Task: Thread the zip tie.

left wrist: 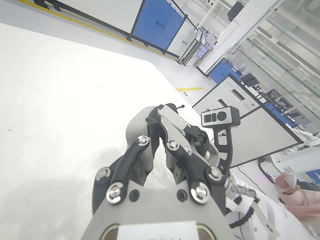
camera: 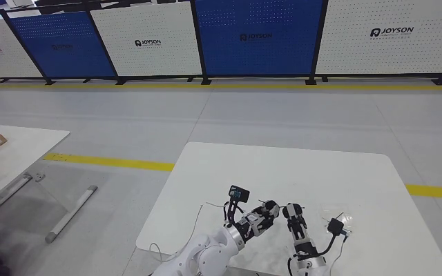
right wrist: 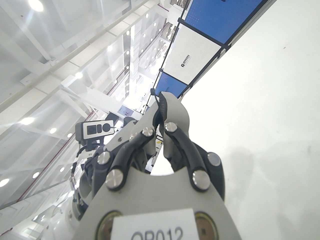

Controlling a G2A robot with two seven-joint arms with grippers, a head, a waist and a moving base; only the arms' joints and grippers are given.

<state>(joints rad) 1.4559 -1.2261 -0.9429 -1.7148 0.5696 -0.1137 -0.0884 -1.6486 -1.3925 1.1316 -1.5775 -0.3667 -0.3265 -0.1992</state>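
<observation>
Right gripper [right wrist: 162, 99] clamped on black zip tie [right wrist: 153, 92], head poking past its tips. Left gripper [left wrist: 160, 118] sits just to its left, closed, seemingly pinching the tail.

the table [camera: 324, 172] is plain white. around it the floor [camera: 138, 117] is pale grey, crossed beside the table by a yellow line [camera: 103, 161]. beyond the table stand blue panels [camera: 259, 34] and white panels [camera: 145, 38], all finely dotted, in black frames. above the table, the right gripper [right wrist: 160, 101] and left gripper [left wrist: 158, 119] have light grey fingers on black links. the zip tie [right wrist: 154, 95] is black.
</observation>
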